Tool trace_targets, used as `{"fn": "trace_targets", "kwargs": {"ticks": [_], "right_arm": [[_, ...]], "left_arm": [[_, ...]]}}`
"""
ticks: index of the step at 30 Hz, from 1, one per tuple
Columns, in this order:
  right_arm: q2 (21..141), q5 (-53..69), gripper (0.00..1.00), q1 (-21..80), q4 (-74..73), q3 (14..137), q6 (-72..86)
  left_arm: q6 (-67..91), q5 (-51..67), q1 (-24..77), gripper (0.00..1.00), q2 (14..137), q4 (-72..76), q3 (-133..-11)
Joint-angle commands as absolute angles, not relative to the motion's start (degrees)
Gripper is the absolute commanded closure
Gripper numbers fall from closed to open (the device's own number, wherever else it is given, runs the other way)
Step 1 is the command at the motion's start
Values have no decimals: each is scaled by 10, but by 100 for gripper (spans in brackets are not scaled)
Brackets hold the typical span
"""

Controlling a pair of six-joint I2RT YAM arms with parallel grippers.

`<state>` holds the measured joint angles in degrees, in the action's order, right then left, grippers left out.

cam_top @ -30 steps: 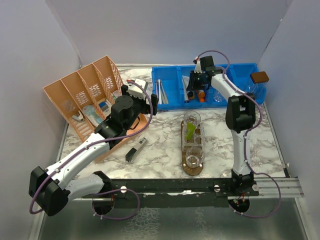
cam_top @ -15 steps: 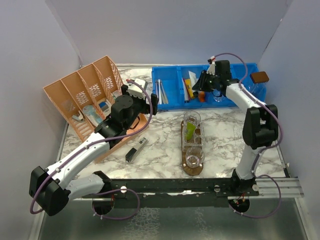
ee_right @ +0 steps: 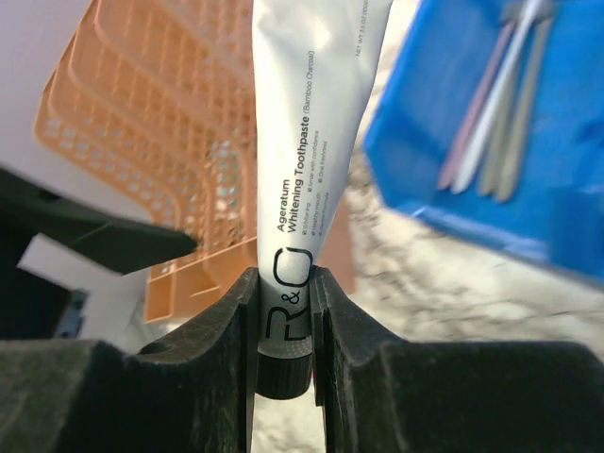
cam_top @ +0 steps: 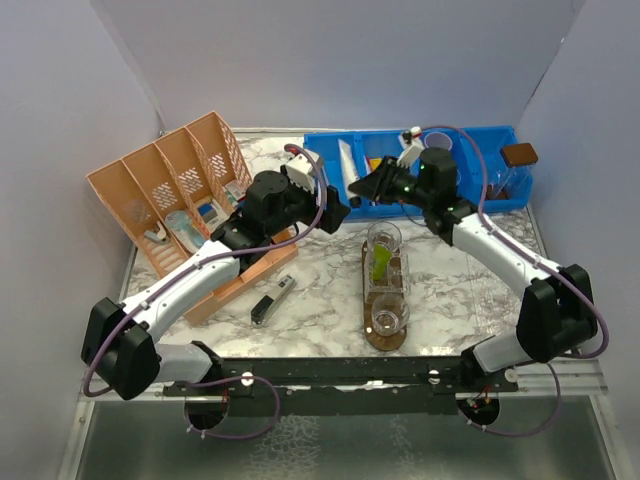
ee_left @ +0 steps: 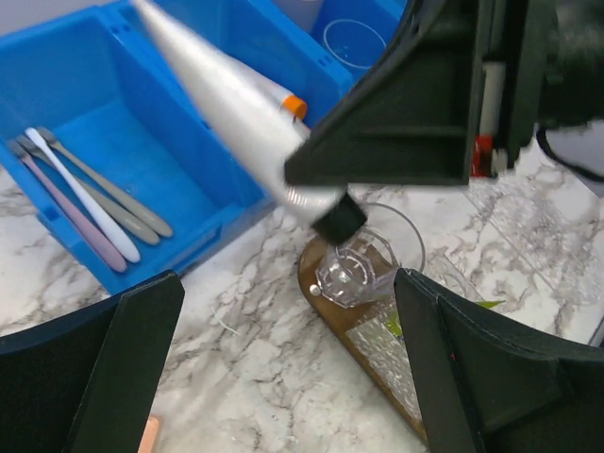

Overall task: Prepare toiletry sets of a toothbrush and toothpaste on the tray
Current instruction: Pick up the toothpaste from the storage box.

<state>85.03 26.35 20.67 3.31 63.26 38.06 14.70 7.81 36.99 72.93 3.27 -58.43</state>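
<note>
White, likely soft and light, your toothpaste tube (ee_right: 316, 160) is clamped at its stiffer cap end by the right end effector (ee_right: 283, 311); left end effector (ee_left: 288, 368) gapes apart.

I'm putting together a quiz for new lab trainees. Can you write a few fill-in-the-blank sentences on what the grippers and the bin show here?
1. The white tube clamped in the right gripper is printed as whitening ____.
2. The left gripper stands ____, holding nothing.
3. The toothbrushes lie in a bin coloured ____.
Missing words: toothpaste; open; blue.
</note>
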Motion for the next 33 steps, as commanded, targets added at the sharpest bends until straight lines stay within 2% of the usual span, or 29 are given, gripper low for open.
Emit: {"fn": "trace_targets", "kwargs": {"ticks": [1, 7, 14, 24, 30, 33], "right_arm": [[811, 159, 79, 281, 130, 589, 467], [816, 121, 80, 307, 157, 572, 505], [822, 123, 80, 318, 178, 560, 528], [825, 120, 80, 341, 198, 548, 541], [806, 121, 79, 345, 196, 530, 532], [787, 122, 75, 345, 168, 531, 503]], "left_arm": [[192, 134, 366, 2, 755, 20, -606], [213, 111, 364, 2, 793, -20, -626], [217, 117, 363, 10, 800, -22, -627], [204, 121, 358, 37, 801, -23, -629], [188, 130, 358, 59, 798, -26, -632], [176, 138, 358, 72, 795, -22, -631]]}}
